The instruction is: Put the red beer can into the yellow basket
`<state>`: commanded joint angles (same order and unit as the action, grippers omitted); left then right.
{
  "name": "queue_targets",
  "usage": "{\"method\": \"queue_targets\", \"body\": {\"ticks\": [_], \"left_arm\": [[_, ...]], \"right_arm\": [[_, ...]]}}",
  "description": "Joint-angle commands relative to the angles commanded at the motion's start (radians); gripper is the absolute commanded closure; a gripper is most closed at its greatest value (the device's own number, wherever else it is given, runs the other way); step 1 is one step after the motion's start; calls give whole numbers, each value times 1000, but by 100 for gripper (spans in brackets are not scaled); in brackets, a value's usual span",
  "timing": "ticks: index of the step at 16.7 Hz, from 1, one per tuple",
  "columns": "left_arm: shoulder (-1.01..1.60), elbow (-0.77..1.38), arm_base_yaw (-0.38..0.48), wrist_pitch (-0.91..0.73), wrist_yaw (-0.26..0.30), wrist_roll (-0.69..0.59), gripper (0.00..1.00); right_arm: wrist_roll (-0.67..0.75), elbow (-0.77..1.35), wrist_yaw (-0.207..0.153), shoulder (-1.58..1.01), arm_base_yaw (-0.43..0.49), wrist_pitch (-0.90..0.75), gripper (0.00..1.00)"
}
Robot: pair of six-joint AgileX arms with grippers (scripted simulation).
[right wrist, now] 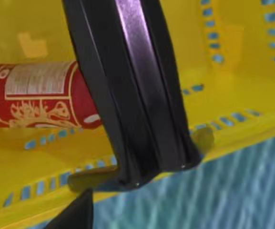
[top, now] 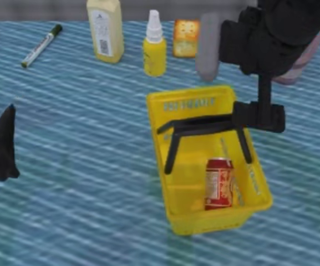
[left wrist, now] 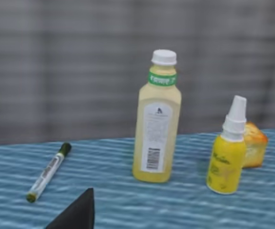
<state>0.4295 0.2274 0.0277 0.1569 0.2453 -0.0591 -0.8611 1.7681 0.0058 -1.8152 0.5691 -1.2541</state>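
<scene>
The red beer can (top: 219, 184) lies inside the yellow basket (top: 187, 102), toward its near end, under the raised black handles (top: 204, 126). My right gripper (top: 259, 117) hovers over the basket's right rim beside the handles, open and holding nothing. In the right wrist view the can (right wrist: 32, 102) rests on the basket floor (right wrist: 237, 57) behind a handle bar (right wrist: 137, 90), and only one of my fingertips (right wrist: 82, 210) shows. My left gripper (top: 1, 145) is parked at the table's left edge, open, with one fingertip (left wrist: 80, 212) in its wrist view.
Along the back stand a juice bottle (top: 105, 29), a yellow spray bottle (top: 155, 45) and an orange bread piece (top: 185, 37). A marker (top: 41, 45) lies at back left. A pink container (top: 304, 61) sits partly hidden behind the right arm.
</scene>
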Motion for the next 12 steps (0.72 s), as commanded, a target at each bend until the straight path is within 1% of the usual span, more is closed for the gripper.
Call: {"method": "queue_targets", "body": {"ticks": [3, 6, 8, 12], "left_arm": [[-237, -122, -26, -89, -126, 25, 0], [-380, -200, -42, -140, -213, 49, 0], [-423, -224, -47, -155, -241, 58, 0], [-429, -227, -48, -157, -245, 59, 0]], "right_arm": [[-94, 201, 0, -204, 63, -136, 0], [-156, 325, -2, -334, 106, -225, 0], [-176, 361, -3, -373, 120, -253, 0], [-178, 365, -3, -378, 121, -257, 0]]}}
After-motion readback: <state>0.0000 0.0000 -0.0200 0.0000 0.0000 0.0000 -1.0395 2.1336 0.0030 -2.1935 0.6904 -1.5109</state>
